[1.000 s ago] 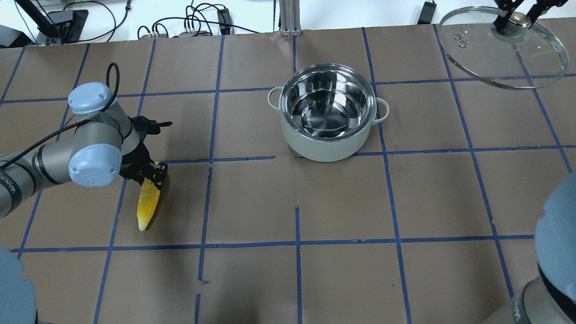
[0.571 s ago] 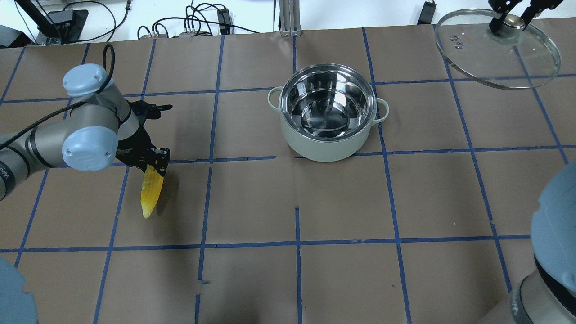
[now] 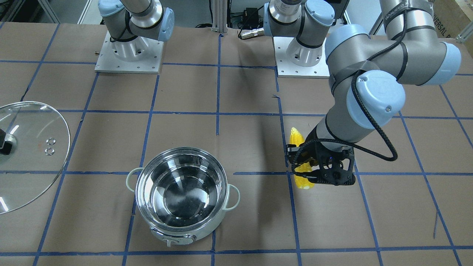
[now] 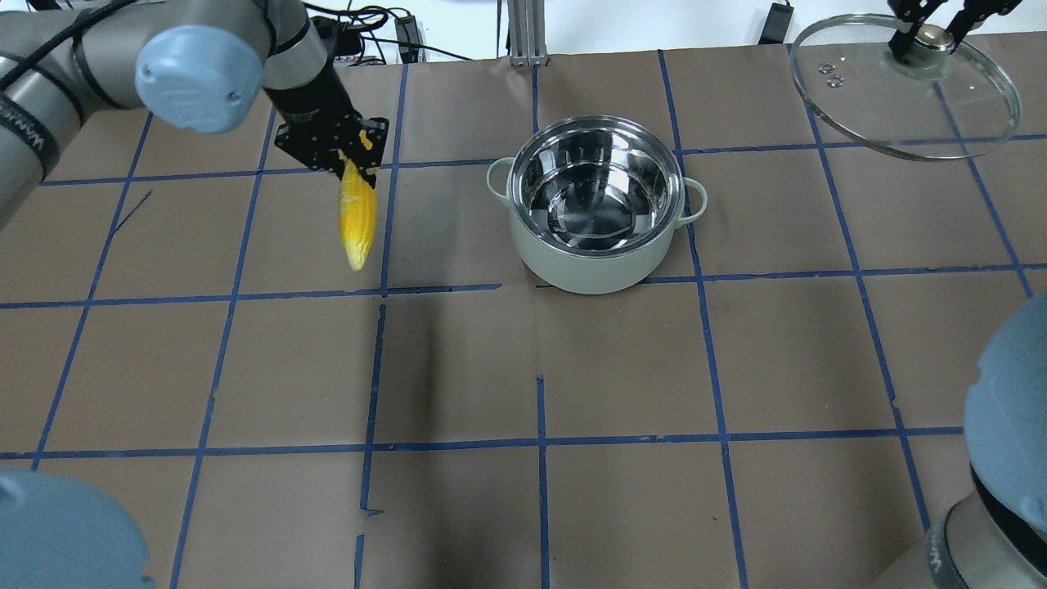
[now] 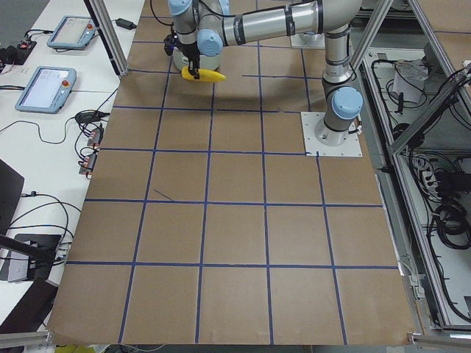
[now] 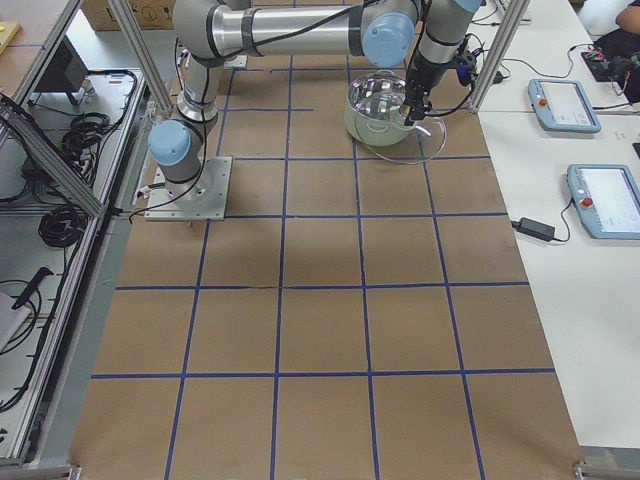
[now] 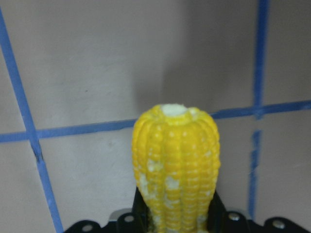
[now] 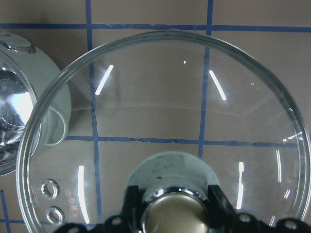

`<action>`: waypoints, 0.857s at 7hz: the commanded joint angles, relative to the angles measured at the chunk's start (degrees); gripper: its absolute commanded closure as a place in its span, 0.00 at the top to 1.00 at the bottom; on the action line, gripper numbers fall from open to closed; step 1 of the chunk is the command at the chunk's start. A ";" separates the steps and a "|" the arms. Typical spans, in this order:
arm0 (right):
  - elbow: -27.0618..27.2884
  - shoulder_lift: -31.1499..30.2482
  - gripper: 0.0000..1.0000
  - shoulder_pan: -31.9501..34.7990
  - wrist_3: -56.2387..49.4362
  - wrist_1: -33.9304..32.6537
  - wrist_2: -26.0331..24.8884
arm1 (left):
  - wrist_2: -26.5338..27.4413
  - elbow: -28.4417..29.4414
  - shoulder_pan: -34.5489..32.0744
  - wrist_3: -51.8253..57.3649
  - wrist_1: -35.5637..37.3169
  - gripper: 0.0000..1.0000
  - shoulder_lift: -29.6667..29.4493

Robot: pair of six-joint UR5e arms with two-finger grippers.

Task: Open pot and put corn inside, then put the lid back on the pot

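Observation:
The pot [image 4: 595, 204] stands open on the table, its steel inside empty; it also shows in the front view [image 3: 183, 192]. My left gripper [image 4: 348, 151] is shut on the thick end of the yellow corn [image 4: 358, 213] and holds it in the air, to the left of the pot. The corn shows in the front view [image 3: 300, 159] and in the left wrist view [image 7: 176, 165]. My right gripper [image 4: 932, 37] is shut on the knob of the glass lid [image 4: 904, 90], held in the air at the far right. The lid fills the right wrist view [image 8: 165, 131].
Brown paper with a blue tape grid covers the table [image 4: 540, 368]. Cables and small boxes [image 4: 360, 37] lie along the far edge. Both arm bases [image 3: 127, 48] stand on the robot side. Tablets [image 6: 565, 105] lie on a side bench.
My left gripper has lifted the corn off the table and carried it up and to the right, toward the pot. The right gripper with the lid has barely moved.

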 commanded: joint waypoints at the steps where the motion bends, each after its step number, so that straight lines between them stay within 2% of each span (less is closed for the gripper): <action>1: -0.29 -0.05 0.08 0.00 0.12 0.01 0.15 | -0.90 16.33 -10.11 -12.60 -3.88 0.19 -9.31; 2: -0.55 0.21 0.08 0.00 0.29 -0.16 0.15 | -0.73 21.01 -14.85 -14.33 -4.23 0.19 -13.62; 3: -0.56 0.39 0.08 0.00 0.21 -0.51 -0.03 | -0.90 22.36 -17.08 -16.34 -3.54 0.19 -15.92; 5: -0.47 0.13 0.08 0.00 0.03 -0.43 0.06 | -1.08 22.99 -17.80 -18.91 0.05 0.19 -18.66; 6: -0.55 -0.13 0.08 0.00 -0.06 -0.43 -0.03 | -1.17 22.64 -17.89 -18.91 1.20 0.23 -19.37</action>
